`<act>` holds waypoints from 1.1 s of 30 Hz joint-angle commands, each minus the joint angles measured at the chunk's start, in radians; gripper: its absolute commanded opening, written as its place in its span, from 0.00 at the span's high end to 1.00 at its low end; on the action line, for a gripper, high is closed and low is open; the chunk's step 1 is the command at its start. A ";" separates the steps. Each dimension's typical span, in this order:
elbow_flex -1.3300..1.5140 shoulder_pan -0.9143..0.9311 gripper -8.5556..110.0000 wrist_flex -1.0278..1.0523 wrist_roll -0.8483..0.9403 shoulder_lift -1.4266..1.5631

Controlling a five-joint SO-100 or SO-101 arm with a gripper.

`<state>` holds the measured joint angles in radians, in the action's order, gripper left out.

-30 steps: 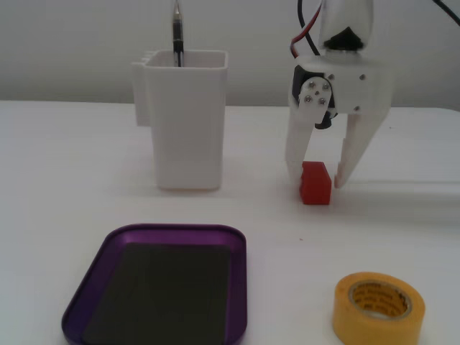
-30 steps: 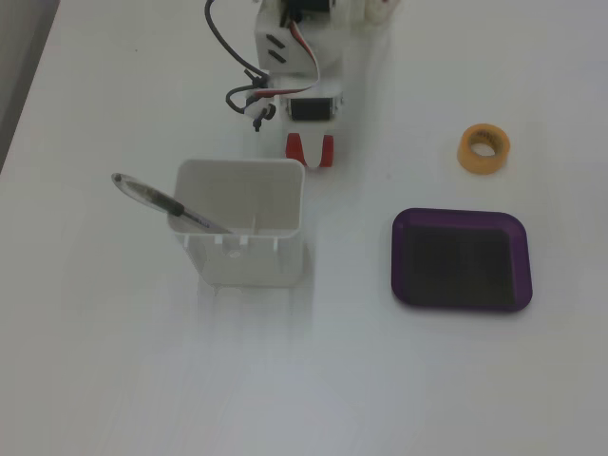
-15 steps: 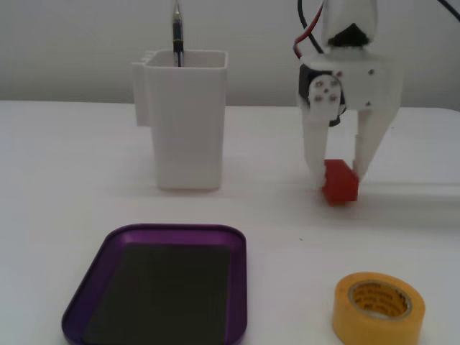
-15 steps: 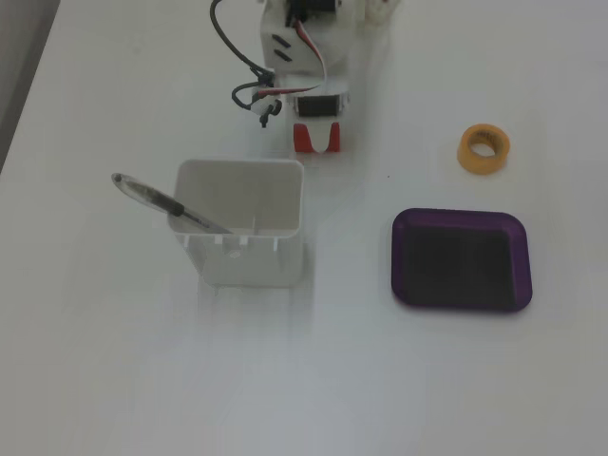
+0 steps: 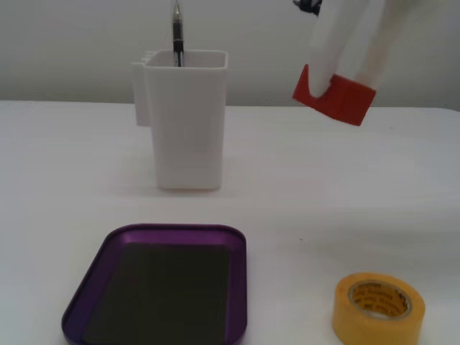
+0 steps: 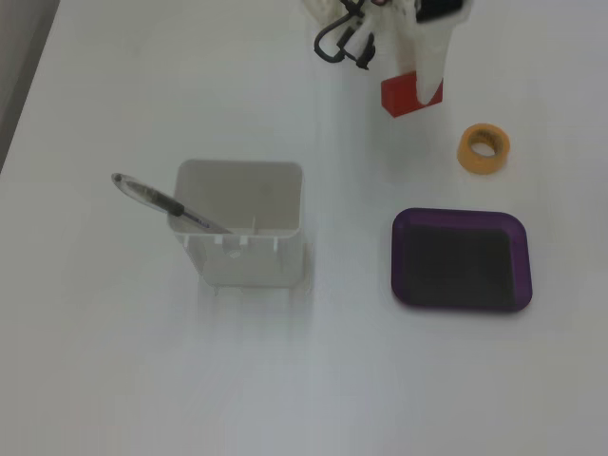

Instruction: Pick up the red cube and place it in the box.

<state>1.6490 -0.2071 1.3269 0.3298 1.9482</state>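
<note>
Closest to the lens in a fixed view is the shallow purple box, a rectangular tray with rounded corners, a raised rim and a dark grey-black floor, and right of it the yellow tape roll lying flat on the white table. Behind the tray stands the tall white plastic container with a dark pen sticking up out of it; in the other fixed view the pen leans out over the container's left rim. Now the tool: the white two-finger gripper comes down from the top edge and its fingers are closed on the small bright red cube, one finger lying across the block's front face. The cube hangs tilted, clear of the table, well up and to the right of the container. From above, the gripper and cube sit near the top edge, just beside the tape roll and well apart from the purple box, which has nothing in it.
</note>
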 commanded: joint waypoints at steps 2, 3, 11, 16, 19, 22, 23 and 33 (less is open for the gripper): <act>-0.071 -0.061 0.93 -0.086 -0.006 -0.129; -0.097 -0.071 0.93 -0.106 -0.006 -0.173; -0.457 -0.077 0.93 -0.137 -0.048 -0.538; -0.660 -0.081 0.93 -0.137 -0.051 -0.701; -0.742 -0.084 0.93 -0.138 -0.051 -0.776; -0.795 -0.077 0.93 -0.138 -0.051 -0.839; -0.805 -0.075 0.93 -0.138 -0.051 -0.859; -0.828 -0.086 0.92 -0.123 -0.051 -0.946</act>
<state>0.8728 -0.2853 1.1980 0.2838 0.9833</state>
